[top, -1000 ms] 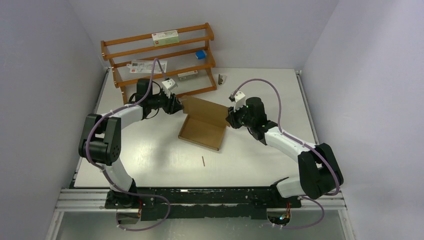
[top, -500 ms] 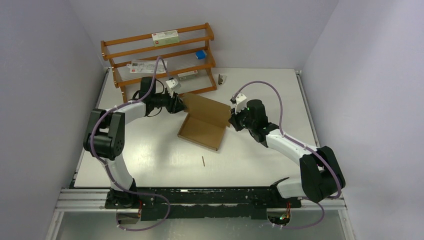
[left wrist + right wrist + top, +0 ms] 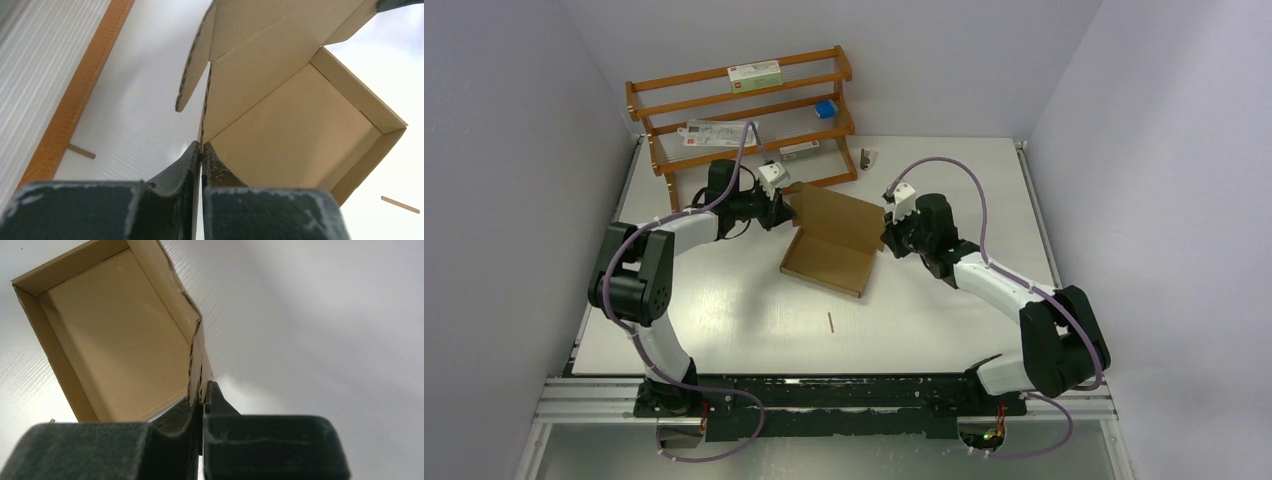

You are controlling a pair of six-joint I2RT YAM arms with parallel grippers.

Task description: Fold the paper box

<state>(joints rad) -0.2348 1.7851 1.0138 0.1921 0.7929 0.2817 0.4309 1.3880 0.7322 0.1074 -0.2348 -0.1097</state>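
Paper box (image 3: 829,255) mid-table (image 3: 724,300): shallow brown corrugated tray, matte, mouth up, lid raised on its 12 o'clock side. Hinge runs roughly 10-to-4. Left gripper (image 3: 781,208) pinches its 9 o'clock edge; right gripper (image 3: 887,238) pinches the 3 o'clock flap.

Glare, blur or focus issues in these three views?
Top external: sharp and evenly lit, faint streaky sheen on the table near the paper box. Left wrist: the left gripper is soft up close, table blown out at right. Right wrist: the right gripper blurred, box edges crisp, bright patch beside them.
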